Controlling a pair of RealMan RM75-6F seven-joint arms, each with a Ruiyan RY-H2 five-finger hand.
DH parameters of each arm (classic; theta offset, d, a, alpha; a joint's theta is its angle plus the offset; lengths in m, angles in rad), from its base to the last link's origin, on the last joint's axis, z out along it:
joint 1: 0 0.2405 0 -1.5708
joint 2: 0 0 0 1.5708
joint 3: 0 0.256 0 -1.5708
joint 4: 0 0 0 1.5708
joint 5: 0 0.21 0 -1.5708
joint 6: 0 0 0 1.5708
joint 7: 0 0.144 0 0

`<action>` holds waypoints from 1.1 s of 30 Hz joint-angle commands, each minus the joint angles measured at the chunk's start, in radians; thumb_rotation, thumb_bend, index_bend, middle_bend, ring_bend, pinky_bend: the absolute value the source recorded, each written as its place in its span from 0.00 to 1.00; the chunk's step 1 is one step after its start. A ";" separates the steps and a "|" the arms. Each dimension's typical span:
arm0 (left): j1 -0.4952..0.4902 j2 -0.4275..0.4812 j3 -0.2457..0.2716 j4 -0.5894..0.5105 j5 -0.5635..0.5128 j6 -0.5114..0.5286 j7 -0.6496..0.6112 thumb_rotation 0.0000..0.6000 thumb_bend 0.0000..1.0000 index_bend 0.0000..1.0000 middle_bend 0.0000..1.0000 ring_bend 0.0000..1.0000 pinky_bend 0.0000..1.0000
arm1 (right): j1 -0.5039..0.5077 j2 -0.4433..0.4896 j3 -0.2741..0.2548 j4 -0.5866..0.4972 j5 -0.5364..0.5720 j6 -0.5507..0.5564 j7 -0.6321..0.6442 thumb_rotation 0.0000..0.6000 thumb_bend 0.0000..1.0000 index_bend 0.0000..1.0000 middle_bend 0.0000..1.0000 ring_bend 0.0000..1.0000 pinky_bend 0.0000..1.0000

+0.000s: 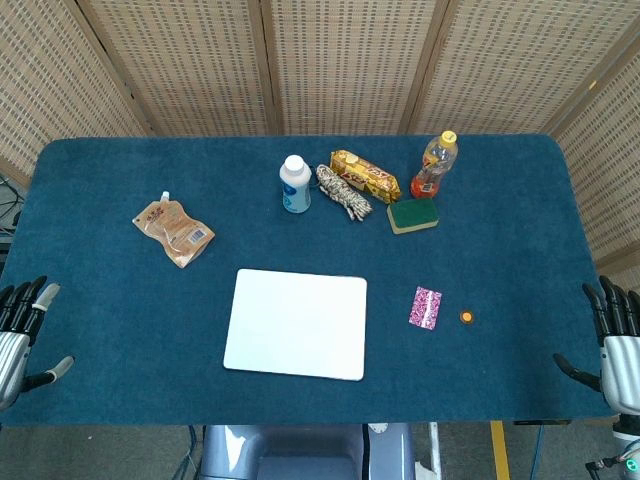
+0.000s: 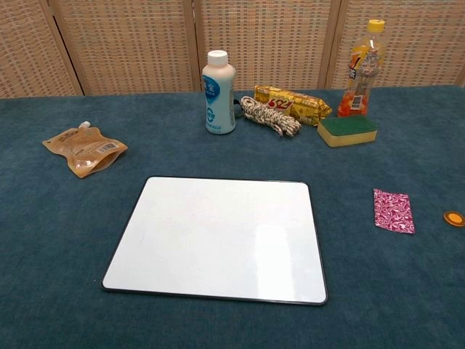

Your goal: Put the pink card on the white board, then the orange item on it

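The white board (image 1: 296, 323) (image 2: 218, 236) lies flat near the table's front middle, nothing on it. To its right lies the pink patterned card (image 1: 425, 307) (image 2: 393, 210), and just right of that the small orange round item (image 1: 466, 317) (image 2: 454, 217). My left hand (image 1: 20, 335) hangs at the front left edge of the table, fingers spread, holding nothing. At the front right edge my right hand (image 1: 615, 340) is likewise spread and empty, well right of the orange item. Neither hand shows in the chest view.
Along the back stand a white bottle (image 1: 294, 184), a coiled rope (image 1: 343, 192), a yellow snack pack (image 1: 365, 174), a green sponge (image 1: 413, 215) and an orange drink bottle (image 1: 435, 165). A tan pouch (image 1: 174, 229) lies at the left.
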 commanded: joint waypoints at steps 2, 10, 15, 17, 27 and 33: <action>0.000 0.001 0.000 -0.001 0.001 0.000 -0.001 1.00 0.00 0.00 0.00 0.00 0.00 | 0.001 0.016 -0.010 -0.020 0.009 -0.026 -0.026 1.00 0.11 0.00 0.00 0.00 0.00; 0.003 0.003 0.001 -0.004 0.001 0.005 -0.001 1.00 0.00 0.00 0.00 0.00 0.00 | 0.013 0.024 -0.018 -0.042 0.017 -0.066 -0.041 1.00 0.10 0.00 0.00 0.00 0.00; -0.002 0.002 -0.005 -0.005 -0.009 -0.004 0.004 1.00 0.00 0.00 0.00 0.00 0.00 | 0.080 0.035 -0.014 -0.082 0.020 -0.182 -0.046 1.00 0.10 0.00 0.00 0.00 0.00; -0.006 0.000 -0.006 -0.005 -0.015 -0.014 0.008 1.00 0.00 0.00 0.00 0.00 0.00 | 0.119 0.040 -0.005 -0.099 0.027 -0.242 -0.049 1.00 0.10 0.01 0.00 0.00 0.00; -0.026 -0.008 -0.033 -0.017 -0.092 -0.061 0.038 1.00 0.00 0.00 0.00 0.00 0.00 | 0.384 0.005 0.083 -0.164 0.274 -0.663 -0.180 1.00 0.10 0.10 0.00 0.00 0.00; -0.038 -0.009 -0.039 -0.027 -0.116 -0.085 0.053 1.00 0.00 0.00 0.00 0.00 0.00 | 0.517 -0.099 0.113 -0.118 0.551 -0.768 -0.359 1.00 0.11 0.12 0.00 0.00 0.00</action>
